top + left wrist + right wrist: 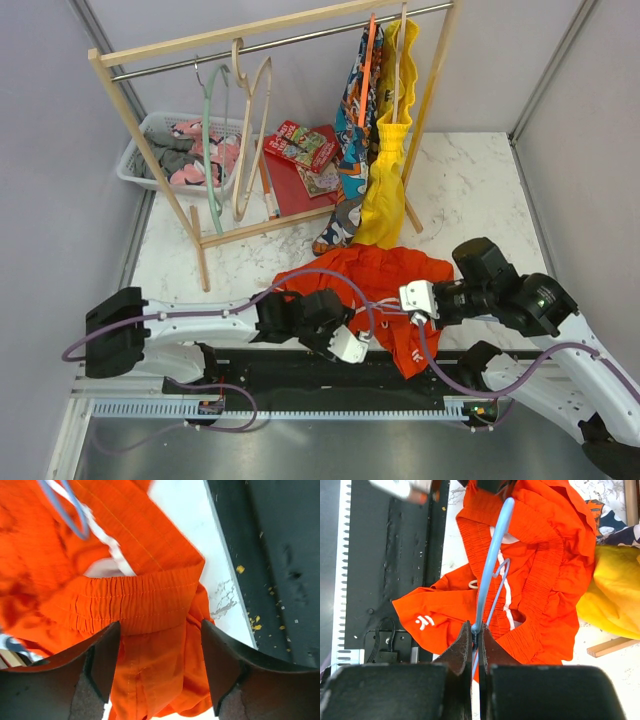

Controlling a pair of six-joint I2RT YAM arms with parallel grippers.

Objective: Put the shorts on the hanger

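The orange-red shorts [375, 275] lie crumpled on the marble table's near edge, one leg hanging over the black base plate. In the left wrist view, my left gripper [160, 627] is open. Its fingers [102, 665] stand apart on either side of the shorts' elastic waistband [145, 597] without pinching it. My right gripper [475, 630] is shut on the thin light-blue hanger [492, 565] at its lower end. The hanger reaches out over the shorts [545, 555]. From above, the left gripper [352, 335] and right gripper [408, 308] face each other across the shorts.
A wooden clothes rack [150, 150] stands at the back with a teal hanger [210, 130], beige wooden hangers [250, 120], a yellow garment [385, 170] and a patterned garment [352, 110]. A white basket [135, 155] and red books [300, 165] lie behind it.
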